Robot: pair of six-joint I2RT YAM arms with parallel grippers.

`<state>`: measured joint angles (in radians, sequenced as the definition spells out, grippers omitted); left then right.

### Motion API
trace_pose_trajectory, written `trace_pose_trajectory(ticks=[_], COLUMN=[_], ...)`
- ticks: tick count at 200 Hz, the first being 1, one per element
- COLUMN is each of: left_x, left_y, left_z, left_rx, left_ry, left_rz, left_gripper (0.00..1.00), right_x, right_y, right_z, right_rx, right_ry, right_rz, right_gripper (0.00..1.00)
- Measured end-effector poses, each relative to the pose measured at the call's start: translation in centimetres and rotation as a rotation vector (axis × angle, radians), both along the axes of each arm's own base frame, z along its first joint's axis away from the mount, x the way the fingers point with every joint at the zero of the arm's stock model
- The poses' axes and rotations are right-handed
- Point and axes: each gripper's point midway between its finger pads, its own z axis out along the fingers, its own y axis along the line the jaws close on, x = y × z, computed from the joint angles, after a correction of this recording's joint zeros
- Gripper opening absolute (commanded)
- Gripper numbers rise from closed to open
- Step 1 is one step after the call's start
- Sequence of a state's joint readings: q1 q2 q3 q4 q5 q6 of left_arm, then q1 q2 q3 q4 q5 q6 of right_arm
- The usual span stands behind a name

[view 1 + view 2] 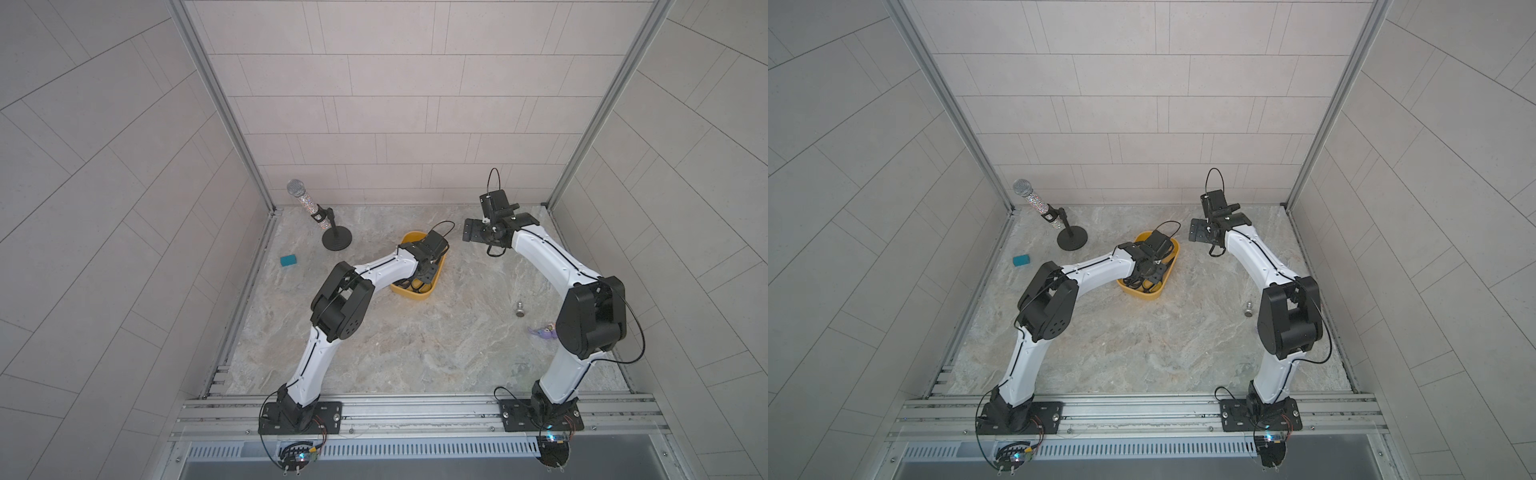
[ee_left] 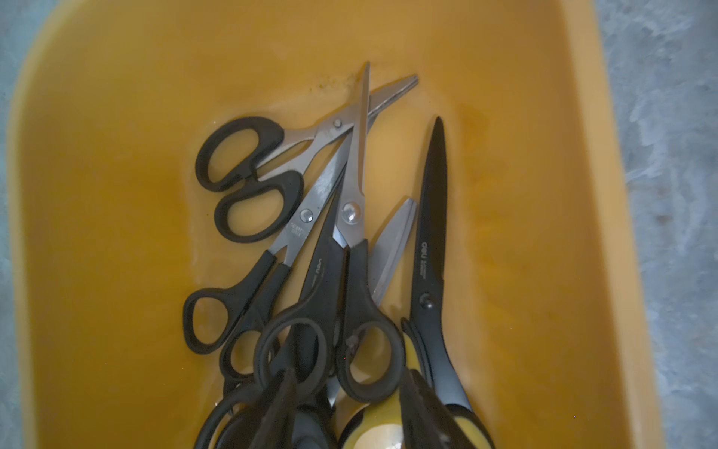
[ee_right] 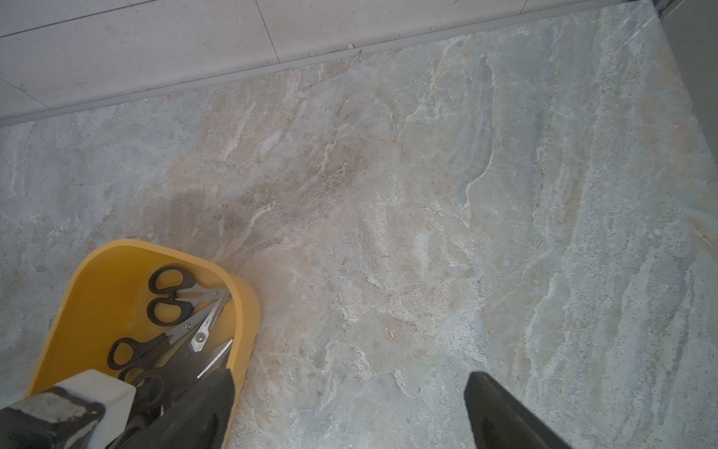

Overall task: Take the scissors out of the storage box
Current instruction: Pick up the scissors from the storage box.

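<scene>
The yellow storage box (image 1: 415, 297) (image 1: 1142, 296) sits mid-table. Several pairs of scissors (image 2: 349, 214) (image 3: 171, 295) lie heaped in it, most with black handles and one with yellow-and-black handles (image 2: 380, 431). My left gripper (image 2: 349, 404) (image 1: 424, 276) is down inside the box (image 2: 116, 194) over the handle end of the heap. Its fingers stand apart, with a black handle ring (image 2: 369, 361) between them. My right gripper (image 3: 349, 385) (image 1: 473, 235) hovers open over bare table to the right of the box (image 3: 97, 291), holding nothing.
A glittery microphone (image 1: 307, 203) on a black stand is at the back left, with a teal block (image 1: 288, 260) near the left wall. A small metal knob (image 1: 519, 311) and a purple toy (image 1: 544, 332) lie at the right by the right arm.
</scene>
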<state>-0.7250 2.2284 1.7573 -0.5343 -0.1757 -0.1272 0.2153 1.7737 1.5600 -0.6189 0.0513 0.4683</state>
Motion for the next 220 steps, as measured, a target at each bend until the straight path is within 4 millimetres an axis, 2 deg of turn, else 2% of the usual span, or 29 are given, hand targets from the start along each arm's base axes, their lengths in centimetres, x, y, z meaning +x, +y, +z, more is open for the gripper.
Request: trace_pose_trajectory(ticks=[26, 51, 88, 122, 135, 184, 206, 220], left_x=[0.8, 0.3, 0.4, 0.4, 0.5, 0.6, 0.6, 0.5], left_y=[-0.6, 0.0, 0.5, 0.8, 1.0, 1.4, 1.4, 1.3], left_z=[-0.1, -1.2, -1.4, -1.4, -1.5, -1.6, -1.6, -1.6], left_rx=[-0.019, 0.002, 0.011, 0.016, 0.013, -0.009, -0.014, -0.023], left_ry=[0.001, 0.039, 0.041, 0.042, 0.047, 0.071, 0.074, 0.079], left_rz=[-0.001, 0.007, 0.019, 0.026, 0.032, 0.05, 0.05, 0.047], left_gripper=[0.44, 0.41, 0.4, 0.35, 0.29, 0.19, 0.01, 0.0], right_x=[-0.1, -0.2, -0.2, -0.2, -0.2, -0.3, -0.3, -0.3], right_y=[0.1, 0.1, 0.1, 0.1, 0.2, 0.3, 0.4, 0.6], right_z=[-0.3, -0.4, -0.4, -0.4, -0.4, -0.4, -0.4, -0.5], right_rx=[0.003, 0.002, 0.004, 0.007, 0.01, 0.017, 0.022, 0.03], right_ry=[0.013, 0.016, 0.018, 0.019, 0.019, 0.021, 0.022, 0.024], right_rz=[0.002, 0.002, 0.001, 0.003, 0.005, 0.01, 0.013, 0.015], right_gripper=[0.97, 0.98, 0.97, 0.98, 0.97, 0.98, 0.97, 0.97])
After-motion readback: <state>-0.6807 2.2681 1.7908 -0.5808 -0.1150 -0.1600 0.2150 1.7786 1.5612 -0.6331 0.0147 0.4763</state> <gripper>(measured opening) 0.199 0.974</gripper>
